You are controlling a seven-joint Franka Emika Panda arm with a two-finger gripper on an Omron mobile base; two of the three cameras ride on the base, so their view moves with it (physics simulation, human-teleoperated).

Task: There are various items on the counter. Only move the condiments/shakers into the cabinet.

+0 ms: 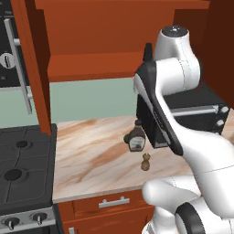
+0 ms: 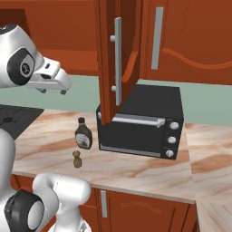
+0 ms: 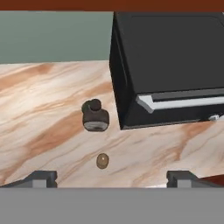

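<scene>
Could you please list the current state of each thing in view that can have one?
Dark brown bottle: upright on the counter, capped.
Tan wooden shaker: upright on the counter, in front of the bottle, apart from it.
Cabinet door: swung open.
Black toaster oven: door closed.
Tool: raised above the counter, open, holding nothing.
Drawer: closed.

A pale green wall (image 1: 91,98) runs behind the marble tabletop (image 1: 91,160). At the left stands a black stove (image 1: 23,169) with round knobs along its front. A black toaster oven (image 2: 145,122) with a silver handle sits at the right, far against the wall. Below are red-brown drawer fronts (image 1: 112,203) with silver handles.
</scene>
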